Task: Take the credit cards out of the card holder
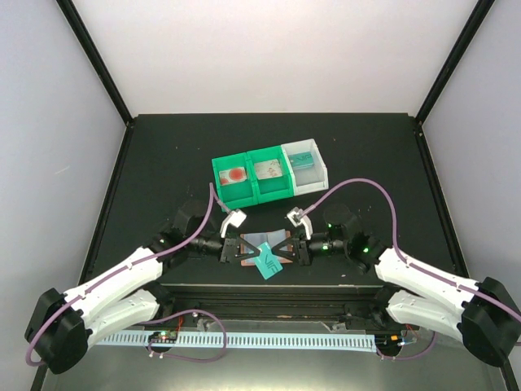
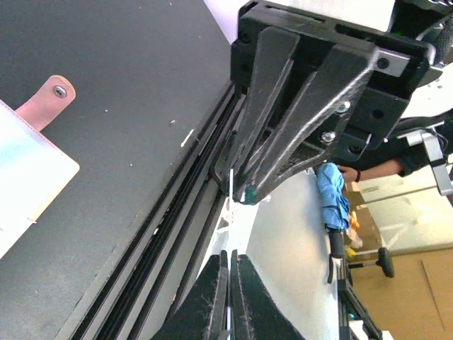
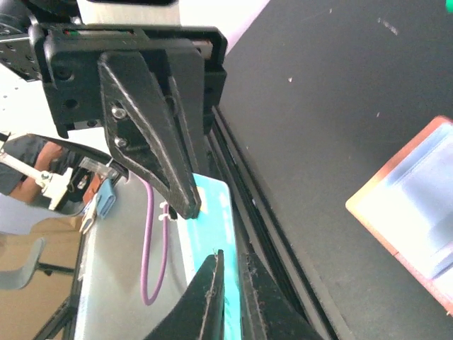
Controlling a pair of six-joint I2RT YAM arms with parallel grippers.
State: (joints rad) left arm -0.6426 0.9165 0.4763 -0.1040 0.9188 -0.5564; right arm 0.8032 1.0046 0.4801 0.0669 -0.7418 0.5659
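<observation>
The card holder (image 1: 262,241) lies open on the black table between my two grippers, pale blue inside with a salmon border. It also shows in the left wrist view (image 2: 25,177) and in the right wrist view (image 3: 417,205). A teal credit card (image 1: 267,266) hangs over the table's front rail, out of the holder. My left gripper (image 1: 238,252) is shut on it; from its own view (image 2: 231,273) the card is a thin edge. My right gripper (image 1: 286,251) faces it, jaws nearly together with the teal card (image 3: 216,212) between them (image 3: 230,273).
Two green trays (image 1: 218,181) and a white tray (image 1: 321,169) stand behind the holder. One green tray holds a white card with a red mark (image 1: 237,174), the other a pale card (image 1: 269,170); the white tray holds a teal card (image 1: 303,160). A black rail (image 1: 269,293) runs along the front edge.
</observation>
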